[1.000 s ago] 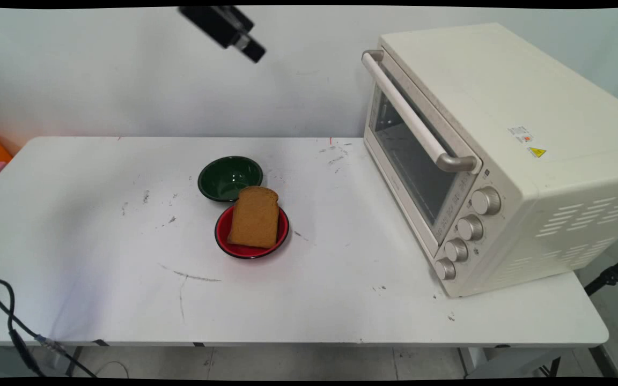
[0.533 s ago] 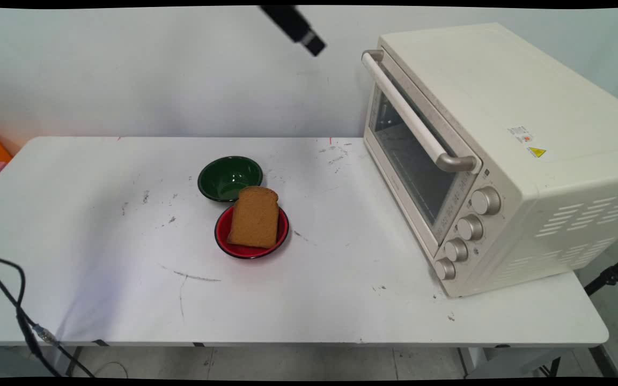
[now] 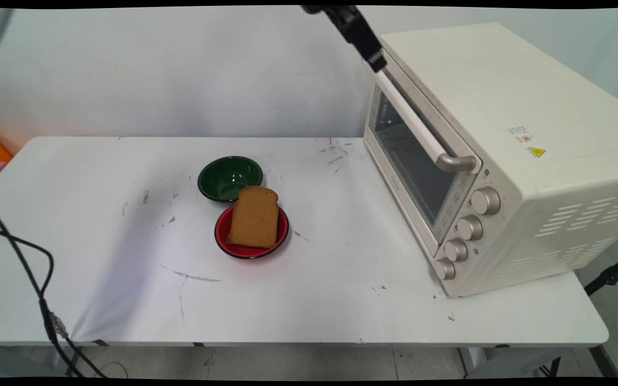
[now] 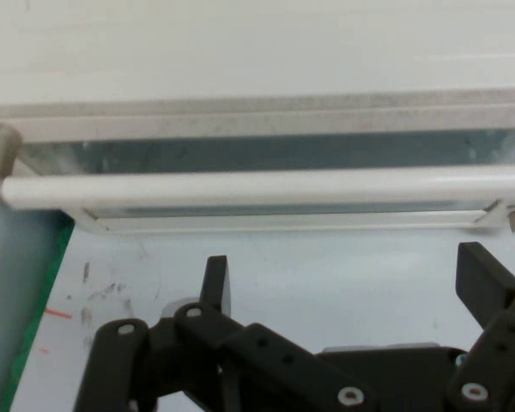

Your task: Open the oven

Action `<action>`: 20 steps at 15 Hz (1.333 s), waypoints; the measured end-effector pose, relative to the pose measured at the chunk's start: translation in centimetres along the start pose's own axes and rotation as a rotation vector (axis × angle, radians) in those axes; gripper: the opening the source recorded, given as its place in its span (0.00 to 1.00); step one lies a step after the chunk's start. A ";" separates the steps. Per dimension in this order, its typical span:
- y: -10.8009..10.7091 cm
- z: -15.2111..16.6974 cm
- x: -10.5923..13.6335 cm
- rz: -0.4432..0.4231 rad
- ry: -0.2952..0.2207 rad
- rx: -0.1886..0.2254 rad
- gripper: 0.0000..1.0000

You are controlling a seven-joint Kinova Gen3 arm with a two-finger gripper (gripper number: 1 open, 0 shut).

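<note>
Main view is showing the pincer [image 3: 377, 63] hanging high at the far end of the oven [image 3: 502, 134], right at the back end of the door's handle [image 3: 416, 120]; whether it is touching the bar I cannot tell from here. Hand view is looking straight along the pincer [image 4: 348, 283], and its fingers [image 4: 215, 276] are standing wide apart, holding nothing, with the handle [image 4: 257, 184] lying crosswise just beyond the tips and not yet between them. The door is sitting closed, its glass showing behind the bar. Well away on the surface [image 3: 341, 279], a slice of bread [image 3: 254, 217] is leaning in a red bowl [image 3: 222, 238], with a green bowl [image 3: 228, 177] touching or nearly touching it behind.
</note>
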 end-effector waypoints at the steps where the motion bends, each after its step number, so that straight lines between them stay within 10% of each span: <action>1: 0.0 0.6 0.4 0.002 -0.004 -0.001 1.00; 11: 0.0 7.9 4.3 0.018 -0.055 -0.023 1.00; 12: 0.1 8.6 4.6 0.020 -0.060 -0.025 0.00; 20: 0.3 11.3 5.9 0.026 -0.085 -0.035 0.00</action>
